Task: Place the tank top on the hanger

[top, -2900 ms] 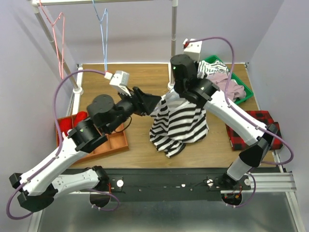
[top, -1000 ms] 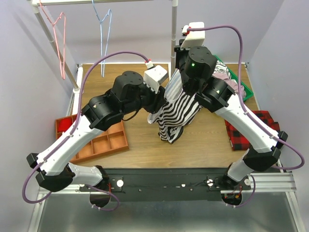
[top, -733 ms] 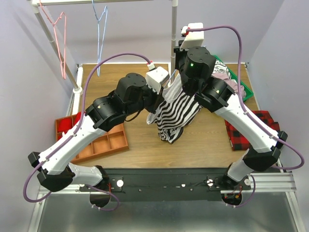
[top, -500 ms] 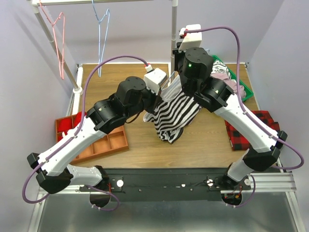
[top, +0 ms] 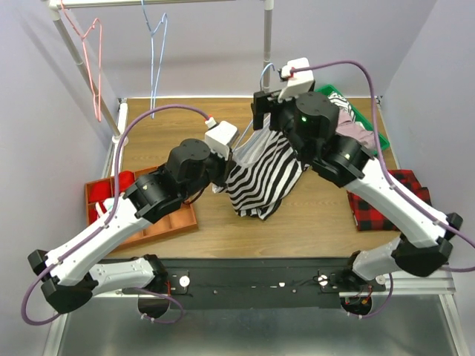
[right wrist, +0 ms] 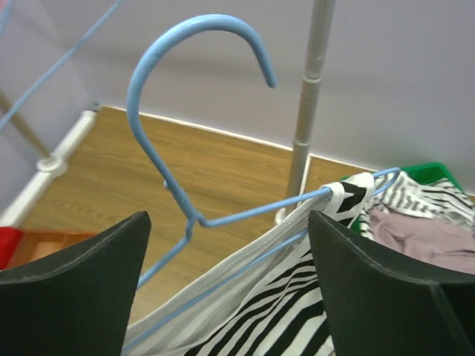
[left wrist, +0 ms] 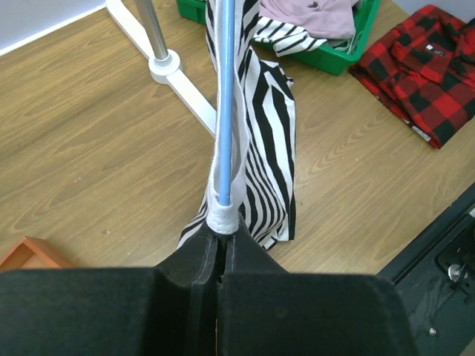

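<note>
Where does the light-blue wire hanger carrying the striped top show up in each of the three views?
Top external: the hook of the light-blue wire hanger shows above centre.
Left wrist: its wire stands upright at centre, rising from the left gripper, jaws shut on it.
Right wrist: hook upper left, shoulder running right.
Shared landmark: the black-and-white striped tank top draped on it.

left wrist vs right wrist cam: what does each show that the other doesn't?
Left wrist only: left gripper shut on the hanger wire and the tank top strap; plaid cloth on the table. Right wrist only: the hanger's hook, with the right gripper open, a finger either side of its neck. Both: hanger, tank top, green bin, rack pole.
</note>
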Robot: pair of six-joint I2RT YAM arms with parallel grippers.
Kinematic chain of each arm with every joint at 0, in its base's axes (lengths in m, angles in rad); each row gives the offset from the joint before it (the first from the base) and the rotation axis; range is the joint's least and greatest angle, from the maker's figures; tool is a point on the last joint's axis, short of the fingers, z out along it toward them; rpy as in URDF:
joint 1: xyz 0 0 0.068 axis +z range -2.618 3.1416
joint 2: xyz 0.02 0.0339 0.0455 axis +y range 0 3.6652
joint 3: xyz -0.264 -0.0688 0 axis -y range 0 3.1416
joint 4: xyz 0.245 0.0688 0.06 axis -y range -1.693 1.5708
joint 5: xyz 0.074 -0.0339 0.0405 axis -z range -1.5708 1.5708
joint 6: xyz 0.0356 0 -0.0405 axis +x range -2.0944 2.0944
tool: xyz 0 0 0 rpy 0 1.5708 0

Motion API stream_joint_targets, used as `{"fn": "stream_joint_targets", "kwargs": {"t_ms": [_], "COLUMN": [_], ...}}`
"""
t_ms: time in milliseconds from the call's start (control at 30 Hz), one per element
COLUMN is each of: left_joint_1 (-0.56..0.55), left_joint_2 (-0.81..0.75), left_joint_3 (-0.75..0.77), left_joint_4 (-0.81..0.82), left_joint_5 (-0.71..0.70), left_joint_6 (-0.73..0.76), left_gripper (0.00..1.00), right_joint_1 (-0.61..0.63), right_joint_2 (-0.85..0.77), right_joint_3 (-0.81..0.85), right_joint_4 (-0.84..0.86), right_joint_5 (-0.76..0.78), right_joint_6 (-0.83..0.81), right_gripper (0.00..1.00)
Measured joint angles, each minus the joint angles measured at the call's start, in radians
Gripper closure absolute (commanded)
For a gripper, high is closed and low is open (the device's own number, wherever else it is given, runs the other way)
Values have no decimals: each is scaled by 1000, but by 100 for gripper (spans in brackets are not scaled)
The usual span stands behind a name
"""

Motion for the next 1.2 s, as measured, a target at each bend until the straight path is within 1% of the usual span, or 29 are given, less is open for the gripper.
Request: {"fn": "stream_joint_targets", "kwargs": {"t_ms": [200,400,467,533,600,733,867,933,1033,1200], "left_joint_1": [0,0,0,0,0,0,0,0,0,0], "left_joint_2": [-60,-109,-120,-120,-111,-54,-9,-6,-7,-22], "left_joint_3": [-77,-87,-35,47,159,467,652,673,661,553], "left_joint_4": [21,-29,-85,-142,-203,-295,-353,-373,-413,-448], "left_joint_5": [-33,-80,-102,-121,-141,-180,-216,-231,-250,-273], "left_joint_6": [-35,-62,-65,-63,-53,-14,8,13,14,-2], "left_gripper": [100,100,100,100,100,100,100,100,100,100], "right_joint_1": [0,0,0,0,0,0,0,0,0,0], "right_joint_2": [-159,-319,-352,-369,-378,-378,-368,-361,-353,-344], "right_joint_3": [-127,-272,-295,-302,-302,-301,-296,-294,-294,-294], "right_joint_4": [5,7,6,6,7,7,6,6,6,6], "right_joint_5": [-128,-147,-134,-119,-102,-72,-57,-47,-33,-20], "right_joint_6": [61,119,132,138,142,144,145,145,145,147], "right_gripper": [2,1,1,1,1,1,1,1,1,1]}}
